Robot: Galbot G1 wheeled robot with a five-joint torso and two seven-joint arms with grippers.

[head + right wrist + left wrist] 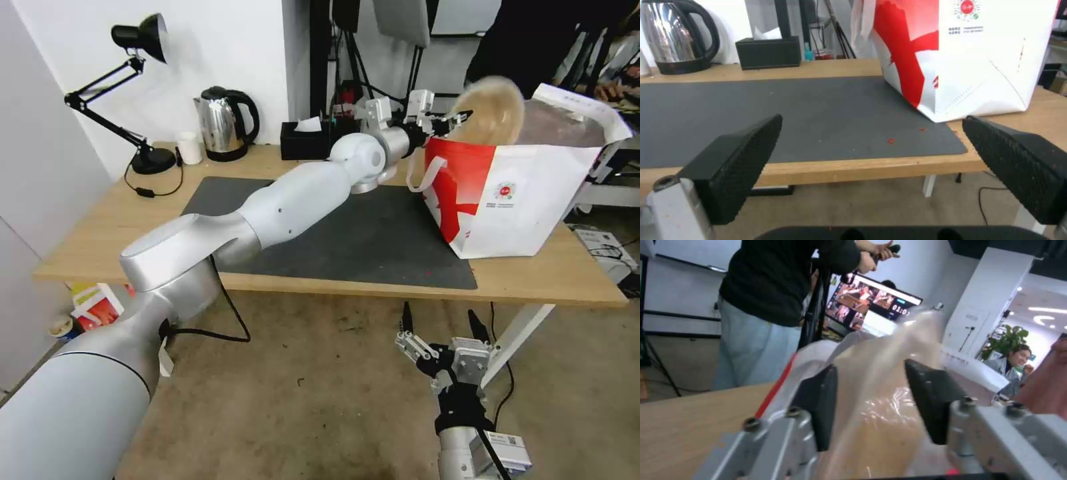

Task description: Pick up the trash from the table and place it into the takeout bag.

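Beige bowl released at the bag's mouth

Head view: left gripper [448, 123] is reaching across the table [107, 227], releasing the shallow beige bowl [490, 110] tilted over the open top of the takeout bag [513, 200], which is standing on the mat [360, 240]. Right gripper [440, 327] is in front of the table edge, fingers spread wide.

Left wrist view: black pads [931, 393] are letting go of the bowl's wall.

Right wrist view: right gripper's pads [735, 160] are standing well apart, facing the bag.

- Table [100, 233]: light wood.
- Dark grey mat [347, 240]: lies flat at its centre.
- Takeout bag [513, 200]: stands on the mat's right edge.
- Kettle [223, 123], tissue box [303, 140], lamp base [153, 160]: behind the mat.
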